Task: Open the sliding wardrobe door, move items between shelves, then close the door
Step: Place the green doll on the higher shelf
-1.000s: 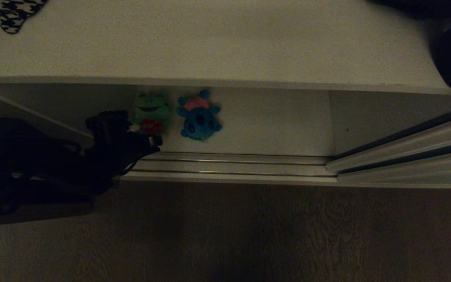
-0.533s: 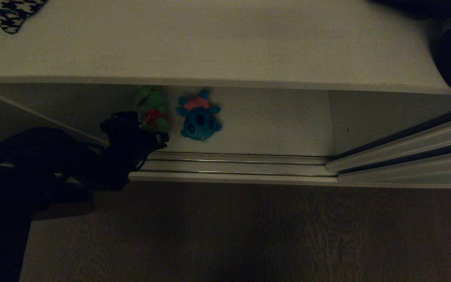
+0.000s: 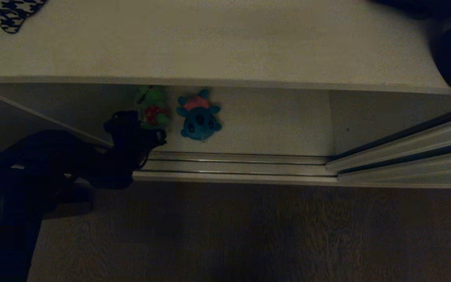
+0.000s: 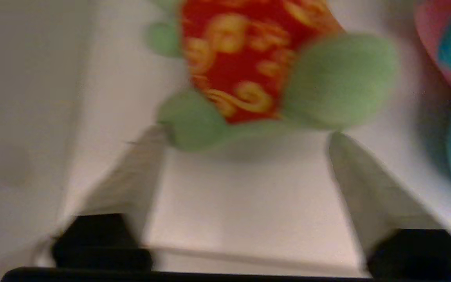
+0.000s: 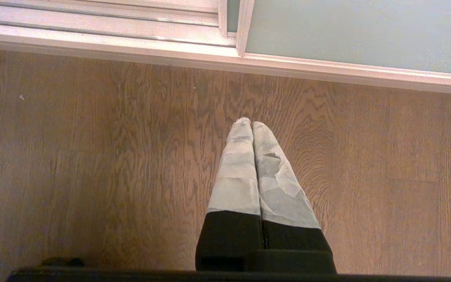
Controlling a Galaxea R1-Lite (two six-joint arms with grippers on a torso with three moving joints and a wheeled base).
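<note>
Left gripper [image 4: 245,133] reaches into the bottom of the wardrobe with its fingers [image 4: 139,172] spread apart, their tips at either side of the green frog [image 4: 257,78] but not clamped on it. That frog lies on the low white shelf [image 3: 272,121], just beside the blue toy [image 3: 199,116]. Farther up, a second shelf [image 3: 210,43] carries a houndstooth cloth [image 3: 12,13]. The sliding door [image 5: 358,31] stands pushed to the right. The right gripper [image 5: 251,124] hangs above the wood floor [image 5: 92,156], fingers pressed together.
</note>
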